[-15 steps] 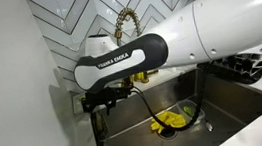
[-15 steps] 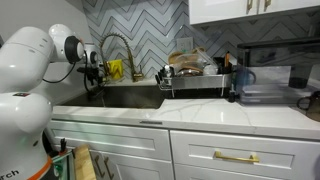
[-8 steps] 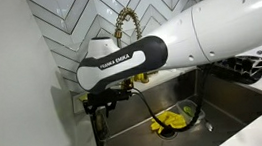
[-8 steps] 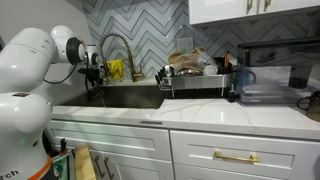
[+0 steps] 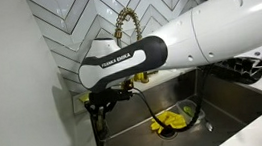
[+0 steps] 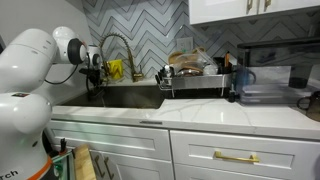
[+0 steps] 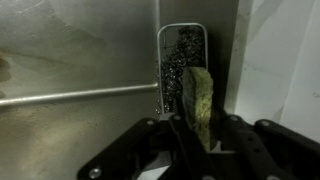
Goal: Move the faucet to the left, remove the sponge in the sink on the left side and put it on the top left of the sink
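Wrist view shows the hand (image 7: 198,128) squeezing the sponge (image 7: 198,92). It seems still in the sink (image 5: 241,108); putting it down far left remains.

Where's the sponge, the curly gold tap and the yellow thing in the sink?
Yellow-green rectangular sponge (image 7: 199,100): wrist view, middle of its side.
Gold coiled-spring metal faucet (image 5: 122,16): an exterior view, top of the coiled arch.
Crumpled yellow thing (image 5: 177,117): an exterior view, its middle.

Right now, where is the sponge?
In the wrist view the sponge stands on edge in the gripper, right of centre, in front of the metal tray holding a dark scrubber.
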Robot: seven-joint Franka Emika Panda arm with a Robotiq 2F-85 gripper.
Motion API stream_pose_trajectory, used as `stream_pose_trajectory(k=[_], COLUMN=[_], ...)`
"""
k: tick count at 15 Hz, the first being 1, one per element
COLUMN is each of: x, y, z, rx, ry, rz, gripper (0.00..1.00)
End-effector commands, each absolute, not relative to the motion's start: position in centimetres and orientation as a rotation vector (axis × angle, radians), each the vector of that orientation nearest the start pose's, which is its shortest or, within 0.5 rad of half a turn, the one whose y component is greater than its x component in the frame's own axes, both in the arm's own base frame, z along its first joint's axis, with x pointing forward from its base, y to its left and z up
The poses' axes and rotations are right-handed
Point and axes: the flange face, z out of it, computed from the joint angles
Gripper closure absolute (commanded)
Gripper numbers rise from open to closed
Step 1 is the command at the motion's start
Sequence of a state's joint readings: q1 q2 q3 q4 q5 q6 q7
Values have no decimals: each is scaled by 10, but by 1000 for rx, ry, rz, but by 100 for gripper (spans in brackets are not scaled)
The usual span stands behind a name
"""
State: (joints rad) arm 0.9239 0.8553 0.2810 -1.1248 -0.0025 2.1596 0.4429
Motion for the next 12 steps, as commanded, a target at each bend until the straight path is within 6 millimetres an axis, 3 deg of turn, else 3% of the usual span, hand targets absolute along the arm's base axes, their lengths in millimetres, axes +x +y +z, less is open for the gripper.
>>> stream_pose_trajectory(k=[1,5,12], x=[349,349,345], y=[706,705,699], z=[324,334,374], rx=[-2670,-2679,-2701], ry=[-903,-894,-912], rz=[26,15,49], gripper=[99,99,97])
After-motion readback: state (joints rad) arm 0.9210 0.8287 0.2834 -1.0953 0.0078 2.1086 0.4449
